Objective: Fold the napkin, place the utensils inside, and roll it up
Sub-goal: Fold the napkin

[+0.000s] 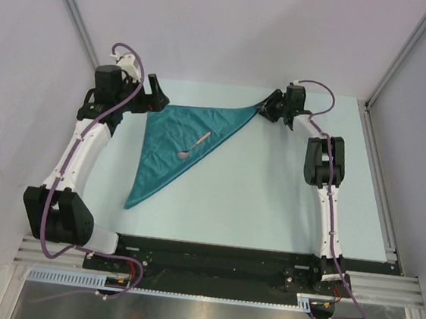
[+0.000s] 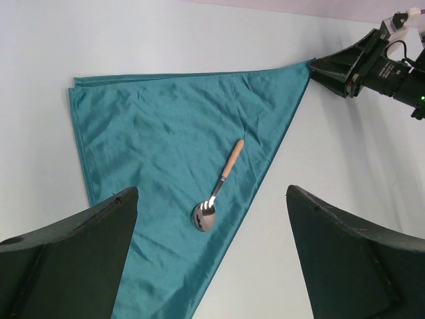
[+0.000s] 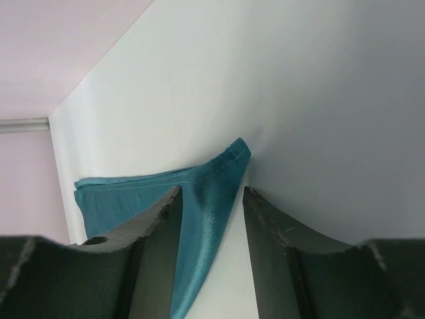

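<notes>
The triangular napkin [image 1: 173, 144], spread at 11 o'clock on the worktop [image 1: 270, 196] with the spoon [image 1: 193, 147] on its middle, is best pinched squarely at its 2 o'clock corner, straddled by the parted jaws of the right claw [image 3: 212, 193]; the left claw [image 2: 212, 191] is held wide apart.

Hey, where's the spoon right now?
In the top view, the spoon lies on the teal napkin, left of the middle of the table, close to the cloth's right-hand slanted edge, with its bowl toward the near side.
</notes>
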Robot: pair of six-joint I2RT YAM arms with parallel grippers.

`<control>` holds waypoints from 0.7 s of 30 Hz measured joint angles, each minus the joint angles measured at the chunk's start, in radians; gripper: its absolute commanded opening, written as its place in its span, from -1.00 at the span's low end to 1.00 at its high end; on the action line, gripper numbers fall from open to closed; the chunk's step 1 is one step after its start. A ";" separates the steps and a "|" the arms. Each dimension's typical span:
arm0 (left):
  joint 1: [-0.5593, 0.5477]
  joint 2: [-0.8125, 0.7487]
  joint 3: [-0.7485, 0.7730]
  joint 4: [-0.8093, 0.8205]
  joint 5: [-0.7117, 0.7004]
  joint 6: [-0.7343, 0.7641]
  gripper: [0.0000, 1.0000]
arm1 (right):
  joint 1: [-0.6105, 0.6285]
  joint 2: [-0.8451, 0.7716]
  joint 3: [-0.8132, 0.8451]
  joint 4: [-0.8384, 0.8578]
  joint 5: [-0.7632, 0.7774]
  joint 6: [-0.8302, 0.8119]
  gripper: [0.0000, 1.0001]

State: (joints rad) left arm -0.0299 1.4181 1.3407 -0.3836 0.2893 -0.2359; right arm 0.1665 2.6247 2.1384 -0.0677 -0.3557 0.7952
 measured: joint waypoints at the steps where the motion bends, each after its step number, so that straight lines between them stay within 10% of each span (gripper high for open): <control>1: 0.000 0.000 0.000 0.000 0.003 0.000 0.94 | -0.001 0.002 0.006 -0.004 0.000 0.002 -0.06; 21: 0.000 0.000 0.000 0.000 0.017 -0.001 0.95 | -0.013 0.083 0.150 -0.092 0.018 0.044 -0.51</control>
State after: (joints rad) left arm -0.0296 1.4181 1.3407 -0.3840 0.3065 -0.2367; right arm 0.1532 2.7079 2.2887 -0.1600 -0.3374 0.8391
